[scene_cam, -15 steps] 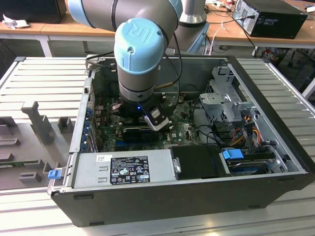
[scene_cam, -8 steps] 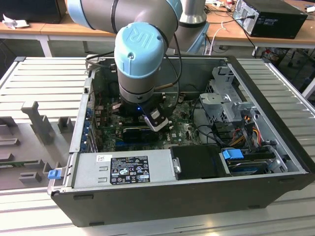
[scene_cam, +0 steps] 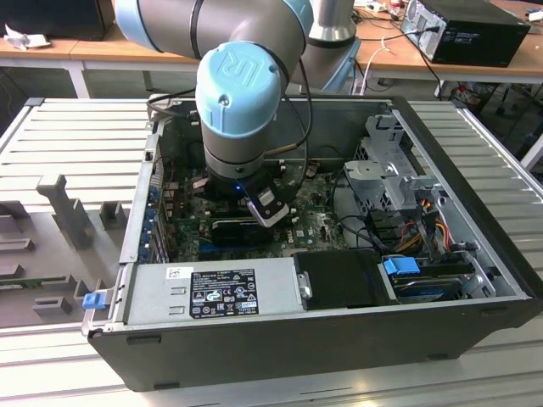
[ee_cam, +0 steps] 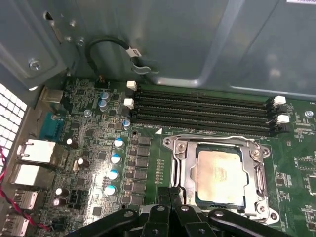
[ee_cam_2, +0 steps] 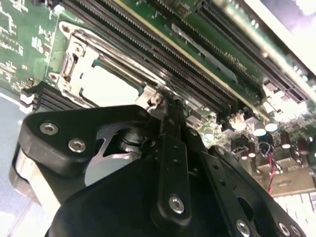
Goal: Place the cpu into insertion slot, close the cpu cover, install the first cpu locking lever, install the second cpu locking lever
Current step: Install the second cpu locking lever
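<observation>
In the first wrist view the cpu, tan-grey and square, lies flat in the insertion slot on the green motherboard. The cpu cover, a silvery frame, lies down around it with the chip showing through its window. My gripper is shut, its black fingertips pressed together at the socket's near edge. Nothing is between them. The second wrist view shows the gripper tip at a corner of the cover, beside the pale cpu. In the exterior view the gripper reaches down into the open computer case.
Black memory slots run just beyond the socket. Capacitors and rear ports stand to one side. A black cable loops on the grey case wall. A power supply and a drive cage crowd the case.
</observation>
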Controlling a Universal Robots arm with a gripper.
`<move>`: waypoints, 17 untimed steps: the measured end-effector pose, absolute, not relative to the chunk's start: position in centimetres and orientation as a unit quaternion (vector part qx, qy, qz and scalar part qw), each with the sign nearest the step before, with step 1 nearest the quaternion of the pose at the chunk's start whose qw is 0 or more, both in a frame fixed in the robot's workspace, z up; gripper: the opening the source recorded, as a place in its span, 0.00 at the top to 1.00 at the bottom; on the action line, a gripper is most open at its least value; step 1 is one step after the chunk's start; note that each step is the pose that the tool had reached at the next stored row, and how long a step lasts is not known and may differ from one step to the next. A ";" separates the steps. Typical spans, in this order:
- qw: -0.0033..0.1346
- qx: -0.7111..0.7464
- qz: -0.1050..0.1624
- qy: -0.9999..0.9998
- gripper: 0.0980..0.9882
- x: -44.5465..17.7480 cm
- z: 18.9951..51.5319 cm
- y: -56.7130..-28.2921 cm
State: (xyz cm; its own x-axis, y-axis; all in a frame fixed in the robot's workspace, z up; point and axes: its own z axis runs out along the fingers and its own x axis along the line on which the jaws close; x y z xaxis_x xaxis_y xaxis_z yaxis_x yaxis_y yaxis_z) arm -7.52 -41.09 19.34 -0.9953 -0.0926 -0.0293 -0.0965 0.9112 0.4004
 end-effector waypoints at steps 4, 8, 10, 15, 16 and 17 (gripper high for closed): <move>0.005 -0.048 0.205 0.978 0.99 -7.5 20.0 -41.1; 0.005 -0.048 0.205 0.978 0.99 -7.5 20.9 -41.1; 0.005 -0.048 0.205 0.978 0.99 -7.5 21.2 -41.1; 0.005 -0.048 0.205 0.978 0.99 -7.5 21.7 -41.1; 0.005 -0.048 0.205 0.978 0.99 -7.5 21.8 -41.1; 0.005 -0.048 0.205 0.978 0.99 -7.5 22.1 -41.1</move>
State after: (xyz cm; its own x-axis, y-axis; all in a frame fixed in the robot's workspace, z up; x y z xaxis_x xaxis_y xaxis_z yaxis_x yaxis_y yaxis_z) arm -7.52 -41.09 22.10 -0.9953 -0.0924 -0.0293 -0.0964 0.9112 0.4006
